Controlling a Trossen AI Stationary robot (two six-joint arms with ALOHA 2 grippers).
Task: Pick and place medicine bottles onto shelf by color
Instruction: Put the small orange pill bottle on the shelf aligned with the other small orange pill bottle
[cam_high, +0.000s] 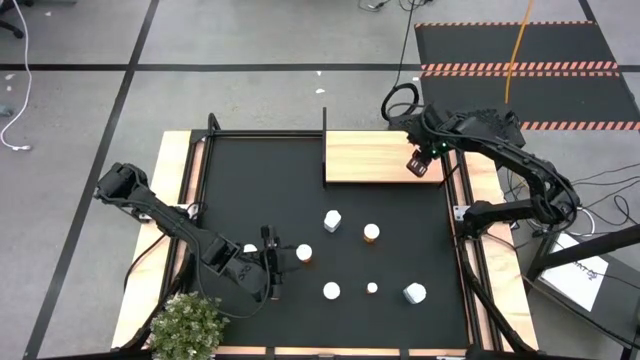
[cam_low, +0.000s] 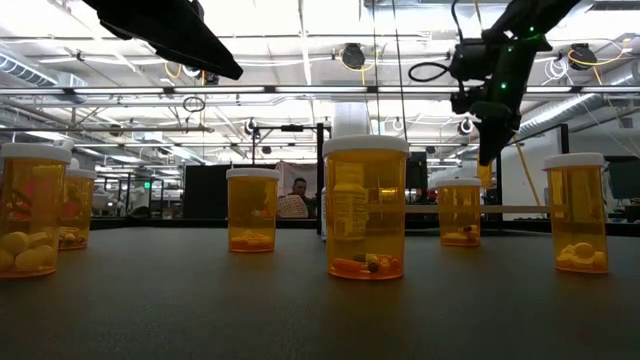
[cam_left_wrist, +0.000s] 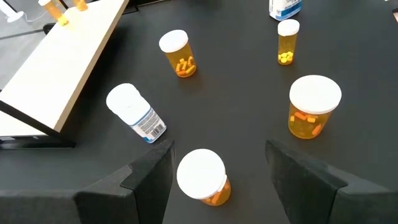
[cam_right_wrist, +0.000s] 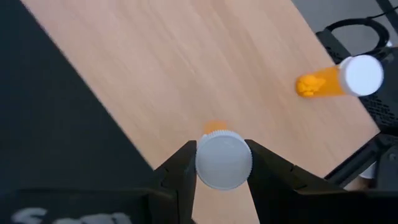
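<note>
While the left gripper (cam_left_wrist: 217, 168) waits open, the right gripper (cam_right_wrist: 222, 163) clamps a white-capped orange pill bottle (cam_right_wrist: 224, 160) above the light-wood shelf (cam_right_wrist: 205, 74).

My right gripper (cam_right_wrist: 222, 163) sits over the shelf's (cam_high: 370, 158) right end, with 1 bottle (cam_right_wrist: 224, 160) between its fingers above the board. Another bottle (cam_right_wrist: 341, 77) stands on the shelf just beyond it. The shelf lies at the mat's (cam_high: 250, 190) far right corner. My left gripper (cam_high: 277, 262) rests near the mat's near left side, a bottle (cam_high: 304, 254) just right of it, and 5 more (cam_high: 371, 232) stand scattered farther right.
</note>
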